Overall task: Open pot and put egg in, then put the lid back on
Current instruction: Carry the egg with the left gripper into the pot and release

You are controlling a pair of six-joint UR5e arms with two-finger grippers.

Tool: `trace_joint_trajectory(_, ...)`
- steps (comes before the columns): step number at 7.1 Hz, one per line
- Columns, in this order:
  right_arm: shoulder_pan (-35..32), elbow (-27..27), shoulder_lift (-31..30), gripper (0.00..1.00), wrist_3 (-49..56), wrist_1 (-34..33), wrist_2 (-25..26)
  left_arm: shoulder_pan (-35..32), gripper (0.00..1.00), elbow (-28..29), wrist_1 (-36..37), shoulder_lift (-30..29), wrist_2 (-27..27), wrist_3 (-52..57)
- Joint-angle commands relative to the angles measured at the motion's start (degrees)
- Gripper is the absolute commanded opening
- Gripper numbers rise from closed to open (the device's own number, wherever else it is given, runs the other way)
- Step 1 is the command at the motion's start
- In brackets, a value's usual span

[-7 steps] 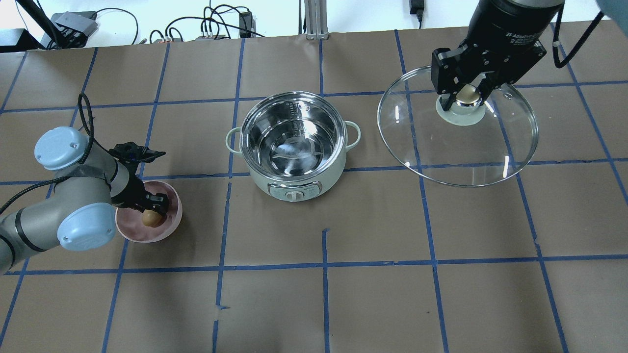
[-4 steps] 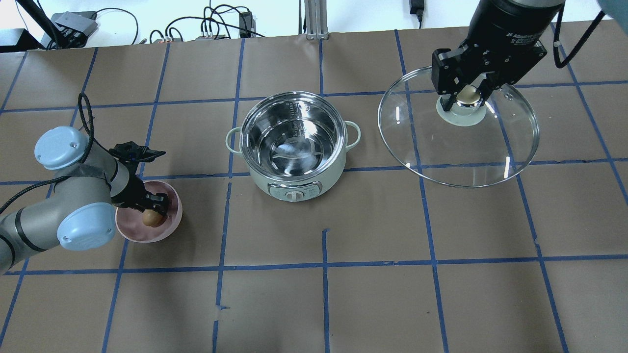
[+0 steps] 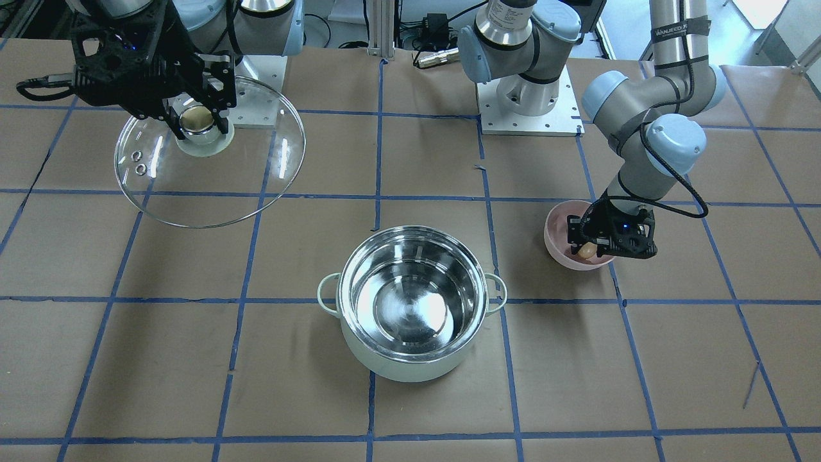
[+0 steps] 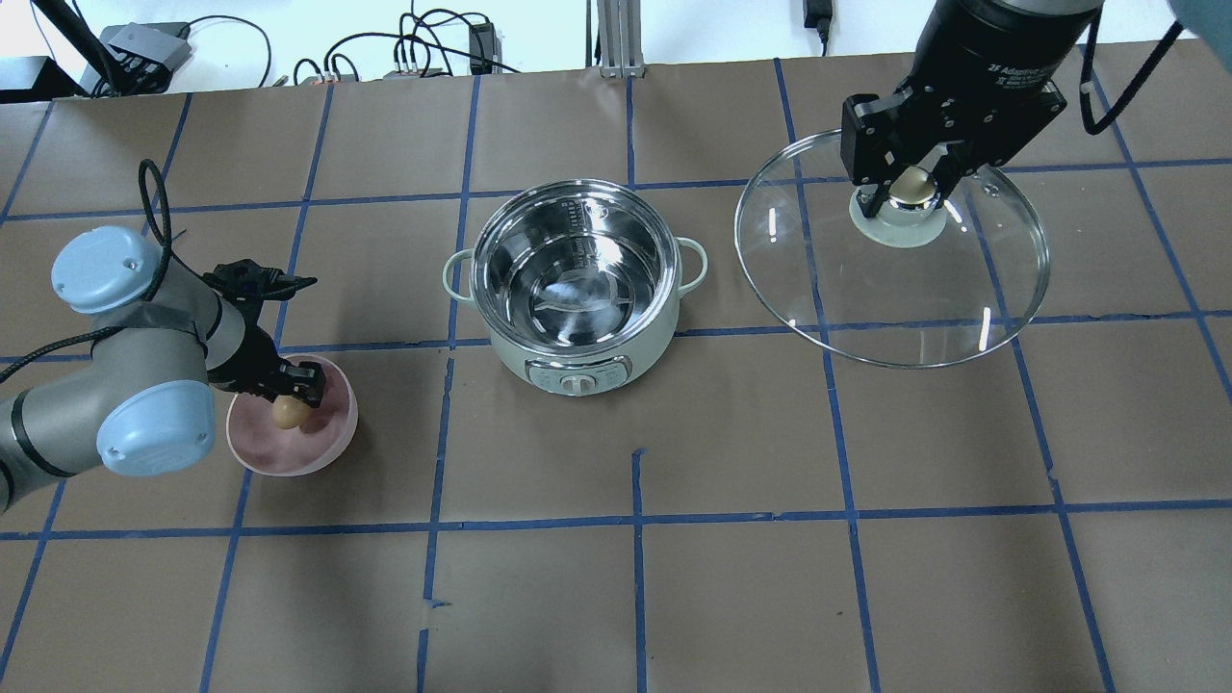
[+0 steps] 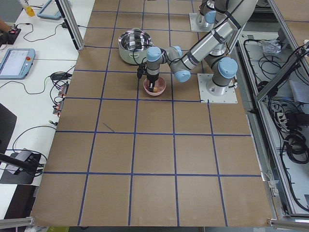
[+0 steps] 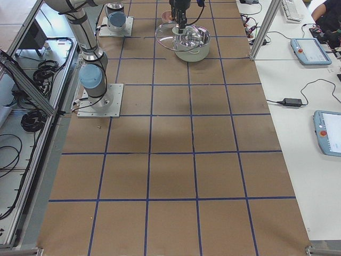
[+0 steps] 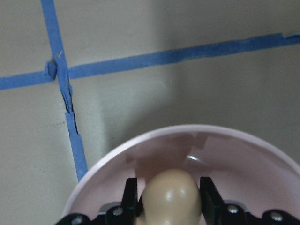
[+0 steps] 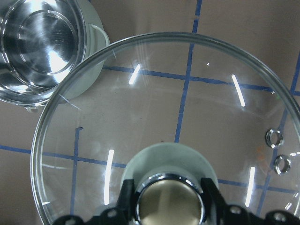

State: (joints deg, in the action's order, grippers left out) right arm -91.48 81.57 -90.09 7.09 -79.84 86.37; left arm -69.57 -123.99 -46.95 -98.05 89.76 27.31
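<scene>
The mint-green pot (image 4: 576, 284) stands open mid-table, its steel inside empty; it also shows in the front view (image 3: 410, 305). My left gripper (image 4: 292, 404) is shut on the light-brown egg (image 4: 287, 412) and holds it inside the pink bowl (image 4: 327, 445); the left wrist view shows the egg (image 7: 171, 197) between both fingers. My right gripper (image 4: 910, 188) is shut on the beige knob (image 4: 912, 185) of the glass lid (image 4: 890, 279) and holds the lid in the air, right of the pot. The right wrist view shows the knob (image 8: 168, 201) and lid (image 8: 93, 112).
The pink bowl (image 3: 557, 228) sits on the table at the pot's left-arm side. Brown paper with a blue tape grid covers the table (image 4: 731, 539). Cables and power boxes (image 4: 144, 48) lie along the far edge.
My left gripper has lifted the egg slightly. The right gripper and lid have barely moved.
</scene>
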Motion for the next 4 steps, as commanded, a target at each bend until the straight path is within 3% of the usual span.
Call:
trace_joint_trajectory(1, 0.25, -0.09, 0.0, 0.05, -0.14, -0.05, 0.11, -2.04, 0.02, 8.8, -12.22, 2.5, -0.29, -1.72)
trace_joint_trajectory(4, -0.71, -0.27, -0.88, 0.06, -7.07, -0.14, -0.68, -10.54, 0.02, 24.25, -26.74, 2.69, -2.31, -13.27)
